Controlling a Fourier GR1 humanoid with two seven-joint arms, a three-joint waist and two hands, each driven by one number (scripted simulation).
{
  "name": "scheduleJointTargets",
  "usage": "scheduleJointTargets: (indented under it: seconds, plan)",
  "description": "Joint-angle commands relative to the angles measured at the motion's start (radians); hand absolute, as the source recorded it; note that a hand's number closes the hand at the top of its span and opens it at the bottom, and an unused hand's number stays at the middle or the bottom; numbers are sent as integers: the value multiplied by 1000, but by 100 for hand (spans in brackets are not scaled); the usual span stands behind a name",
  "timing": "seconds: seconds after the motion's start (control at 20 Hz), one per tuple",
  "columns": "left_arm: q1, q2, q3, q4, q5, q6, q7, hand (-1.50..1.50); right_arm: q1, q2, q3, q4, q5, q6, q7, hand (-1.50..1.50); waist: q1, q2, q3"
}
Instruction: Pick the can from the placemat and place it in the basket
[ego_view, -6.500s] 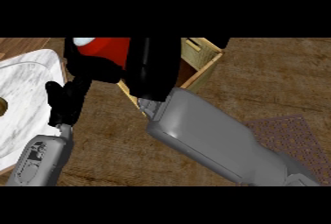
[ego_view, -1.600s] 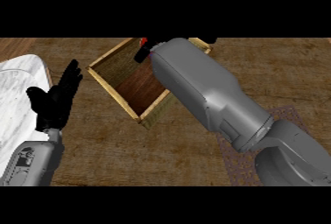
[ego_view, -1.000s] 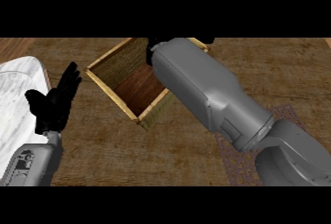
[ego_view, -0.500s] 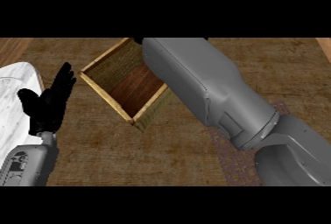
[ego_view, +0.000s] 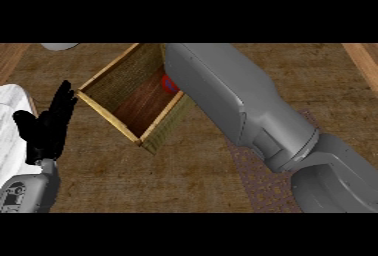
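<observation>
Since the right arm (ego_view: 244, 110) runs from the 5 o'clock corner up toward 12 and its own bulk covers its hand completely, I honestly can't tell what those fingers are doing, spread or curled, or whether they're touching anything. The left hand (ego_view: 46, 127) is the easy one: fingers straight and pointing up, holding nothing, just parked at 9 o'clock beside a white marble slab (ego_view: 11, 130) at the left edge. Working outward, a sliver of the red can (ego_view: 169, 83) peeks out from under the right forearm, and it looks to be inside the wooden basket (ego_view: 111, 117), up against the wall on its 3 o'clock side. Whether it's resting on the bottom or hanging above it, can't say. The placemat (ego_view: 262, 175) sits at 5 o'clock, mostly under the arm. My guess at the risk: if the can is propped on that wall, pulling the arm back could drag it over or tip it, and the forearm is close enough to the rim that it might shove the basket sideways.
</observation>
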Motion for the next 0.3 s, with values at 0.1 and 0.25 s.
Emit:
scheduleJointTargets:
  seconds: [0.1,0.25]
  plan:
    - [66,1,13,-33,0,9,-4,0,88,-7,-16,-139,14,-121,127,-150,-43,-19,2]
    - [28,34,35,-59,23,-8,64,0,136,-37,-6,-223,43,-144,122,-150,-49,-17,2]
